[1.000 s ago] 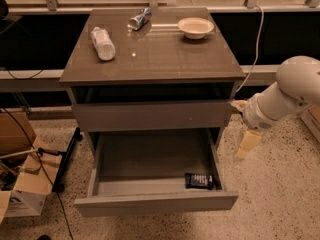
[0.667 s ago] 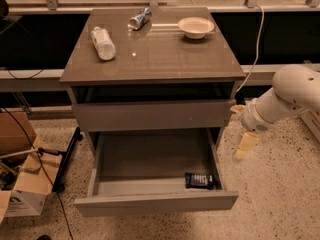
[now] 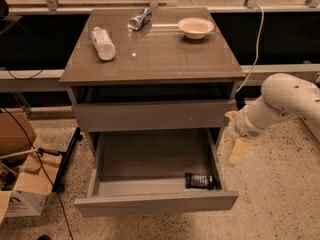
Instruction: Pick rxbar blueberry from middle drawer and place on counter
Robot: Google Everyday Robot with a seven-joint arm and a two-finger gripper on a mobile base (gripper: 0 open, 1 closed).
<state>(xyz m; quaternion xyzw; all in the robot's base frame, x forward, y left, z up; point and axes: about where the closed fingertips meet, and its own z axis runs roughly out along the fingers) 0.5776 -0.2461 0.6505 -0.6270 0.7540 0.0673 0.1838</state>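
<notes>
The rxbar blueberry (image 3: 201, 180), a small flat dark bar with pale print, lies at the front right corner of the middle drawer (image 3: 150, 202), which is pulled open. The counter (image 3: 160, 54) is the glossy grey-brown top of the cabinet. My gripper (image 3: 236, 134) hangs to the right of the cabinet, beside the open drawer's right wall and above and to the right of the bar. Its pale fingers (image 3: 239, 151) are spread apart and hold nothing.
On the counter lie a clear plastic bottle (image 3: 102, 43), a crushed silver-blue can (image 3: 139, 19) and a pale bowl (image 3: 195, 27). The upper drawer front (image 3: 150, 115) is shut. Cardboard boxes (image 3: 20, 184) and cables sit on the floor at the left.
My arm and gripper have drifted slightly left and down, closer to the drawer's right side. The bar and the drawer have not moved.
</notes>
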